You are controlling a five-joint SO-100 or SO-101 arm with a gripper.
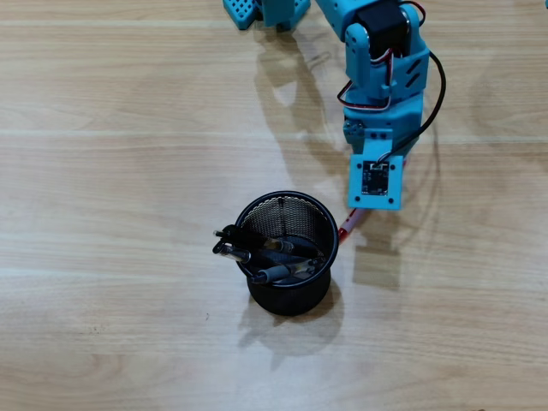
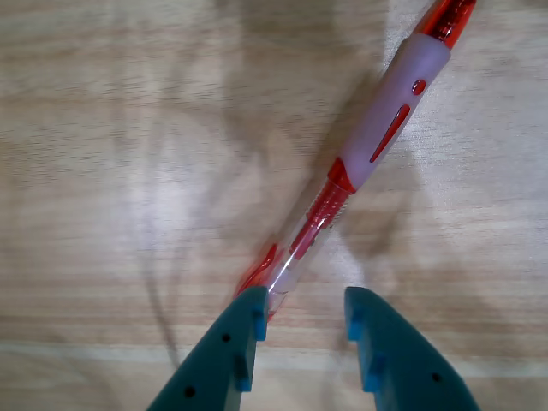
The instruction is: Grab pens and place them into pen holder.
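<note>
Holding three pens [image 1: 257,253], the pen holder [image 1: 318,210] stands beside the released claw [image 2: 304,312] and red pen [image 2: 377,128].

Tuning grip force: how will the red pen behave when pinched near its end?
The red pen looks rigid and light. Its round, smooth clear barrel may slip or roll on the table. The gripper sits near one end, so it may droop when lifted.
</note>
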